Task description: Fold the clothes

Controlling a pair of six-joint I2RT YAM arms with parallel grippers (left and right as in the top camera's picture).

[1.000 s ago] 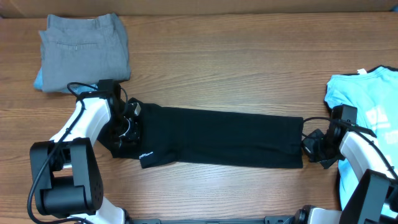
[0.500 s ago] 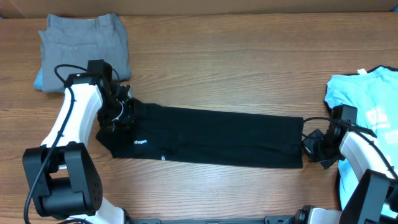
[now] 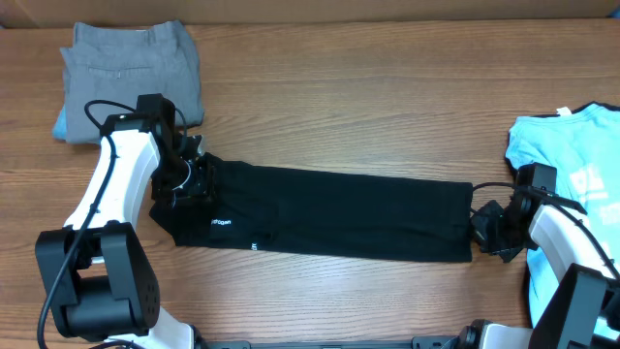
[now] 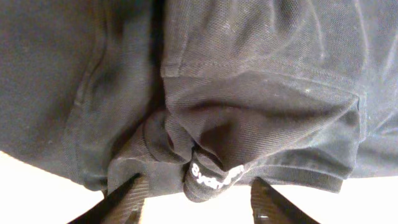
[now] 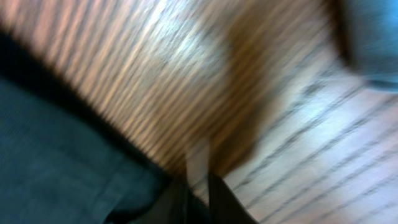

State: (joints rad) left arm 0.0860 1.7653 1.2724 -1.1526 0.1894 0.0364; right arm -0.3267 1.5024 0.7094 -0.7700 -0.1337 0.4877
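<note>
Two pincers are at work, one at each end of the garment. The left pincer (image 4: 196,200) stands wide open; a bunched fold of the black T-shirt (image 4: 249,74) carrying the white logo (image 4: 214,177) lies below its fingers, and neither finger is seen to clamp it. In the overhead view this left pincer (image 3: 190,176) sits over the left end of the black T-shirt (image 3: 339,213), where the cloth is rumpled. The right pincer (image 5: 200,186) has its jaws drawn almost together, a thin slit between them. The wrist view is blurred, but the dark edge runs up into the jaws, so it is judged to be opening at the right hem. Overhead, the right pincer (image 3: 487,230) meets the shirt's right end.

The shirt lies across the middle of the table (image 3: 368,107) as a long band running left to right, already narrowed lengthwise. A folded grey garment (image 3: 131,68) rests at the far left; a light blue T-shirt (image 3: 572,165) waits unfolded at the right edge.

Step in hand, as judged: straightening the band ahead of the crosswise fold. The next move calls for the left pincer to close on the rumpled end and flatten it. One end must then be carried over onto the other with the edges aligned.
</note>
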